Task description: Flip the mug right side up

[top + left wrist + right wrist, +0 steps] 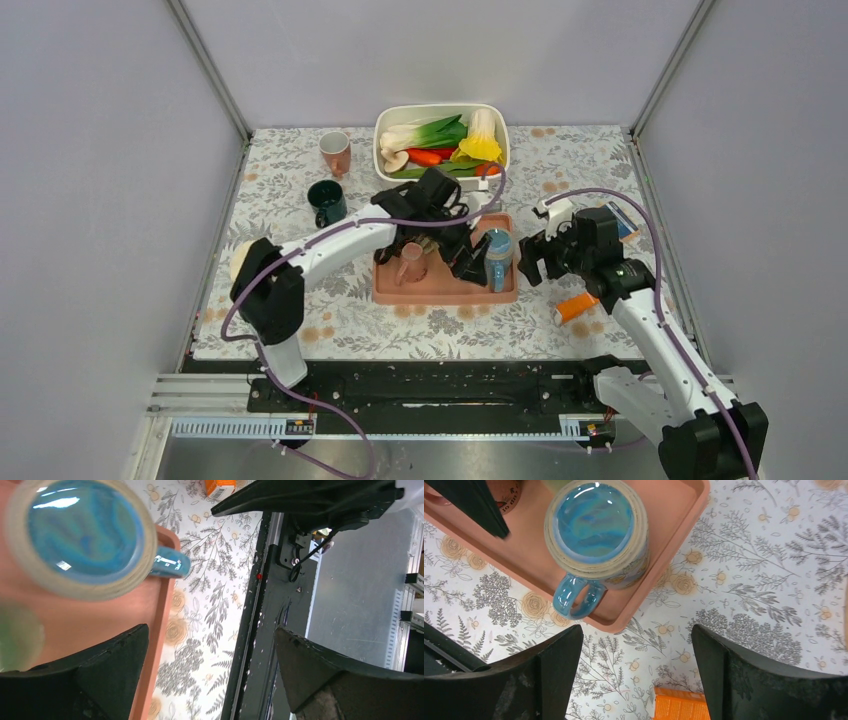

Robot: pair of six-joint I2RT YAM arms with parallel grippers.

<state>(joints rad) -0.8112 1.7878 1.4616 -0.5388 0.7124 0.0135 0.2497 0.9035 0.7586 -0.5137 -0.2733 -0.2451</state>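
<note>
A blue mug (497, 256) stands upside down at the right end of a pink tray (440, 291), its glazed base with a beige ring facing up. In the right wrist view the mug (594, 525) has its handle (574, 595) reaching over the tray's rim. My left gripper (466, 264) is open and empty, just left of the mug; the left wrist view shows the mug's base (82, 535) close by at upper left. My right gripper (531, 262) is open and empty, over the tablecloth just right of the tray. A pink mug (410, 263) is at the tray's left.
A white tub of vegetables (440, 140) stands behind the tray. A pink mug (336, 150) and a dark green mug (326, 201) stand at the back left. An orange box (575, 305) lies below my right gripper, and a blue-and-white box (622, 220) lies behind it.
</note>
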